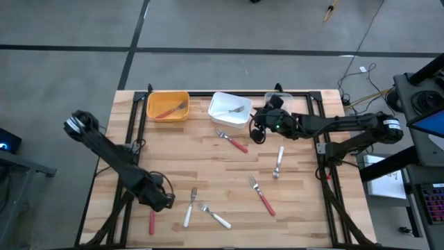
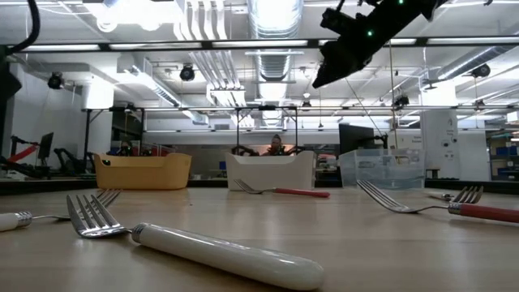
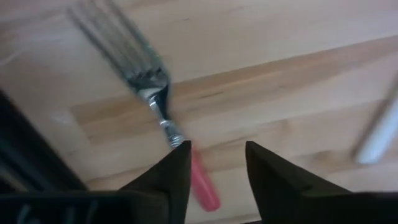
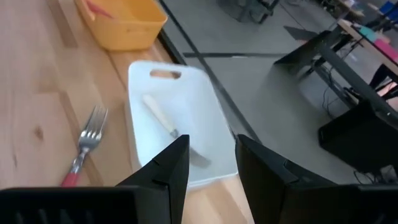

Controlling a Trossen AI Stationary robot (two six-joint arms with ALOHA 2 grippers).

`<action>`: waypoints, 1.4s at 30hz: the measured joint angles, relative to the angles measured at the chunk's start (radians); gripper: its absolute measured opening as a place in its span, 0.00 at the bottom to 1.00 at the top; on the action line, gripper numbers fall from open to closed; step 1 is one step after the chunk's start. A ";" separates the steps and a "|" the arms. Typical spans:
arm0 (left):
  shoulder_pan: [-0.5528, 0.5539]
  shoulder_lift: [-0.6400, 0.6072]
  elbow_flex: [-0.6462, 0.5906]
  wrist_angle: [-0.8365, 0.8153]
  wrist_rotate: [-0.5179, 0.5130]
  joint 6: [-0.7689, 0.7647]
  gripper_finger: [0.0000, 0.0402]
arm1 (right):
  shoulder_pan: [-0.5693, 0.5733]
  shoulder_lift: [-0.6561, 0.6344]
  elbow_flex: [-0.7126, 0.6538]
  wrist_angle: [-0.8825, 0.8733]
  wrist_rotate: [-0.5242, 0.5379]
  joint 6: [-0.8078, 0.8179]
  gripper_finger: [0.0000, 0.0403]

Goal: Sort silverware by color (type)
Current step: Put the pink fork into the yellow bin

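The high camera is looking straight down on the whole table, taking in the white bin at its far edge. The low camera is sitting at tabletop height, facing level toward that same white bin and the room behind. The left wrist camera is peering down, very close to the tabletop. The right wrist camera is hanging above the white bin, angled down into it.

Dark jointed arms (green light on the right one).
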 joint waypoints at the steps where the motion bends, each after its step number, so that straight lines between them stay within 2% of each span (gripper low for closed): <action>1: -0.002 0.012 0.000 -0.002 0.016 -0.003 0.36 | -0.004 0.000 -0.005 0.001 -0.001 -0.002 0.31; 8: -0.036 0.073 -0.001 -0.005 0.024 0.024 0.51 | -0.026 -0.001 -0.012 0.020 0.000 -0.025 0.31; 16: -0.067 0.109 -0.022 -0.005 0.021 0.021 0.50 | -0.040 -0.006 -0.012 0.143 -0.027 -0.077 0.31; 20: -0.067 0.114 -0.040 0.005 0.015 0.017 0.46 | -0.038 -0.006 -0.012 0.130 -0.075 -0.085 0.31; 27: -0.066 0.132 -0.041 0.017 0.012 0.016 0.34 | -0.039 -0.006 -0.012 0.131 -0.075 -0.080 0.31; 36: -0.066 0.142 -0.042 0.017 0.013 -0.003 0.03 | -0.039 -0.006 -0.021 0.128 -0.075 -0.074 0.30; 42: -0.063 0.129 -0.021 0.005 0.012 -0.001 0.01 | -0.039 -0.006 -0.023 0.129 -0.075 -0.075 0.31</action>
